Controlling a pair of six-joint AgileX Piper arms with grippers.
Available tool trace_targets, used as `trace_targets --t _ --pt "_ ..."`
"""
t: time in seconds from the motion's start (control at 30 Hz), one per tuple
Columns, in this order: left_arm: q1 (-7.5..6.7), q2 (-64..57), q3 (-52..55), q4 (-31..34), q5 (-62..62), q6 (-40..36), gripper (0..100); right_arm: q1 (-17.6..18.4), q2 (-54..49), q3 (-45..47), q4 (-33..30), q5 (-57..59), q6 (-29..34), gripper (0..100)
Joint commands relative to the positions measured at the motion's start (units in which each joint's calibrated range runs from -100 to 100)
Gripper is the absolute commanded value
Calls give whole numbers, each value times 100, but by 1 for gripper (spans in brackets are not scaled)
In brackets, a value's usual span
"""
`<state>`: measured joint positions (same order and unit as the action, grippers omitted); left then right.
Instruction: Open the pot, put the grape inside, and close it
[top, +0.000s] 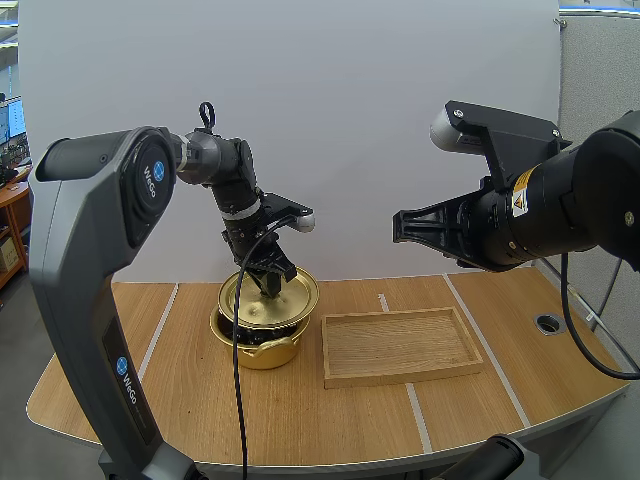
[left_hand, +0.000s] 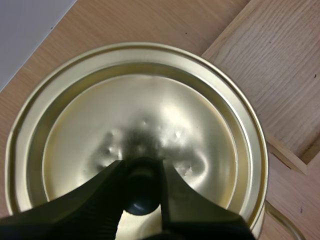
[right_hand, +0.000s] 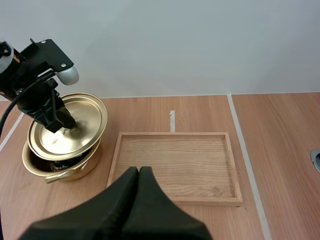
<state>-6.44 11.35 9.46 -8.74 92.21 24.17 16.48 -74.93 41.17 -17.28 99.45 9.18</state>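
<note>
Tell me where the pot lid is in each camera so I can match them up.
High view: lid tilted over the pot, held by the left end effector, left of the tray.
Left wrist view: lid beneath the fingers pinching its knob, tray corner beside it.
Right wrist view: lid over the pot, next to the tray.
Shared landmark: the tray.

Wooden tray (top: 400, 345) on the table (top: 190, 400)
</note>
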Motion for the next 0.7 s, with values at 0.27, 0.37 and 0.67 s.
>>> trace_targets --t 0.27,0.37,0.67 --pt "-2 412 12 -82 -358 103 0 -20 -68 6 -50 55 -62 0" --pt "-2 476 12 -82 -167 103 0 -20 -68 6 -50 55 -171 0" --pt "-2 487 12 -182 33 103 0 -20 -68 6 -50 55 -171 0"
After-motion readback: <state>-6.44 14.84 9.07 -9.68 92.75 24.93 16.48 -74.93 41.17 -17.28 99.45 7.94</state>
